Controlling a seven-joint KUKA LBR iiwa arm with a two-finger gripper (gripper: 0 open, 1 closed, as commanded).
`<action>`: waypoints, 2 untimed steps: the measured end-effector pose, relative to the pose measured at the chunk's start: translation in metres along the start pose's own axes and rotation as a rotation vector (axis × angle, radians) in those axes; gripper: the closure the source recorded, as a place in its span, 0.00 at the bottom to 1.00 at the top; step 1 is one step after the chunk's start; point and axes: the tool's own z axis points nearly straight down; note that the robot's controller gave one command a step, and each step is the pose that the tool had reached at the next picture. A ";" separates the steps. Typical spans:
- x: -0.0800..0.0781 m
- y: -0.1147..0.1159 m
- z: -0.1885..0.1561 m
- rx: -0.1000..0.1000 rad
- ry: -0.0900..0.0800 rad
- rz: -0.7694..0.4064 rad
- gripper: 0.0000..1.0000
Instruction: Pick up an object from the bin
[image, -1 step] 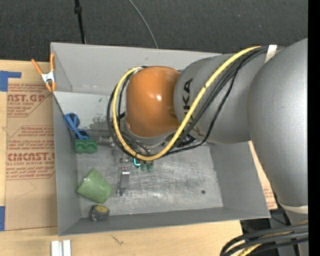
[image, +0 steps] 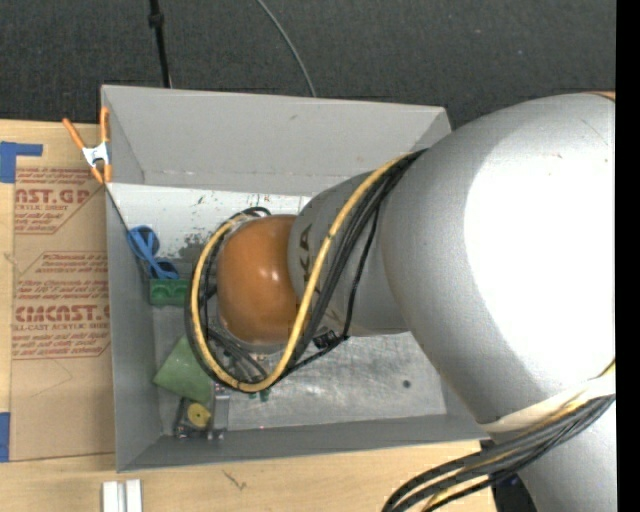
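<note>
We see a bulky arm (image: 500, 260) of smooth, rounded silver-grey housings on the frame's right. At centre sits a glossy orange dome cover (image: 255, 280), ringed by a yellow cable (image: 203, 300) and thin black ones. Thicker black cables (image: 450, 482) run along the lower right.

Arm (image: 500, 260) enters from right; orange wrist cover (image: 255, 280) cable-looped, apparently pointing straight down.

Blue loop (image: 145, 248), green pieces (image: 183, 367) and yellow bit (image: 197, 414) crowd the bin (image: 132, 385) at left; its right floor lies bare.
</note>
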 end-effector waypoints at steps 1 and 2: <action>0.005 0.032 -0.006 0.002 -0.007 0.048 0.00; -0.001 0.034 -0.010 -0.009 -0.028 0.049 1.00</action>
